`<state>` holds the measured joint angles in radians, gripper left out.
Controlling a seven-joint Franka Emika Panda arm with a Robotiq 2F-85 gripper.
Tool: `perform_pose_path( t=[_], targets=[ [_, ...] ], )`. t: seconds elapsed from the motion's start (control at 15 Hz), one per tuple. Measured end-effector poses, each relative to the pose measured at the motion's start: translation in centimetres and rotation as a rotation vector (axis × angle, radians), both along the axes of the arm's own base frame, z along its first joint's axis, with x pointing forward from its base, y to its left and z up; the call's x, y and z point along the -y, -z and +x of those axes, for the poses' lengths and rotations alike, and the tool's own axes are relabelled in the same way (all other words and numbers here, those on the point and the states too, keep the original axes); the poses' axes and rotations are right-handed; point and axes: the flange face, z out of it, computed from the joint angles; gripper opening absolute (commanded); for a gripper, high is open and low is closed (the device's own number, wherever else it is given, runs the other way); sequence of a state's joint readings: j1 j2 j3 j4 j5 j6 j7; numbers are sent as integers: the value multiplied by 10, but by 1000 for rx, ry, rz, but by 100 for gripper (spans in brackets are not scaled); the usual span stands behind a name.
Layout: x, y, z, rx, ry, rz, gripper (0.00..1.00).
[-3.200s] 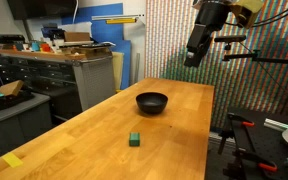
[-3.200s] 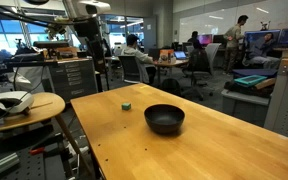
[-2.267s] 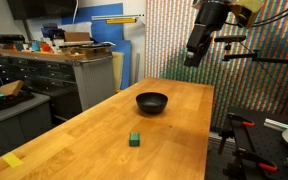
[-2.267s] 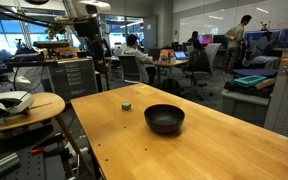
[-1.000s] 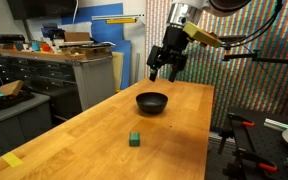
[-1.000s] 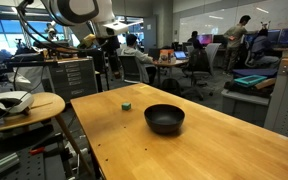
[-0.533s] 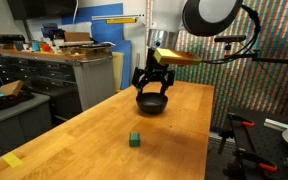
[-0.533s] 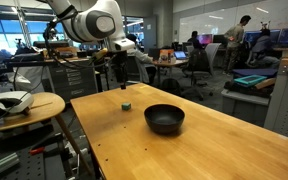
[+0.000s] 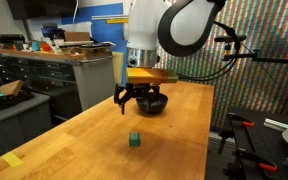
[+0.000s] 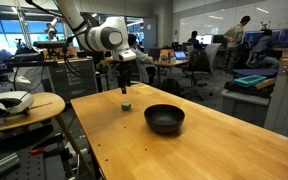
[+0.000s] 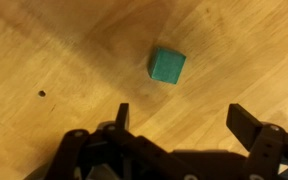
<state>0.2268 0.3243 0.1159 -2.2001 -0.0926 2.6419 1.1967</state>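
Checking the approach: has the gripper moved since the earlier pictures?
Yes. The gripper came down from high beyond the black bowl to its near side, hovering open over the green block.

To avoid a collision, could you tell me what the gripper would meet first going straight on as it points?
Most likely the green block: the open gripper points straight down roughly above it. The wrist view shows it slightly off centre, so the wooden table beside it is possible.

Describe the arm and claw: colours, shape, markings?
Arm: glossy white rounded links, with a dark circular joint cap. A yellow-orange block sits at the wrist. Claw: black, two straight fingers with squared tips. No markings legible; a loose black cable loops from the arm near the wrist.
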Motion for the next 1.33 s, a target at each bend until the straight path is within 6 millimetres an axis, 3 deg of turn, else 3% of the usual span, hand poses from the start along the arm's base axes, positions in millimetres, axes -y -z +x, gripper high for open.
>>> perform_pose_path(
  t=[0.33, 0.73, 1.33],
  targets=[
    [-13, 28, 12, -43, 39, -11, 100],
    [-10, 60, 17, -106, 97, -3, 100],
    [-17, 81, 15, -174, 138, 16, 100]
  ],
)
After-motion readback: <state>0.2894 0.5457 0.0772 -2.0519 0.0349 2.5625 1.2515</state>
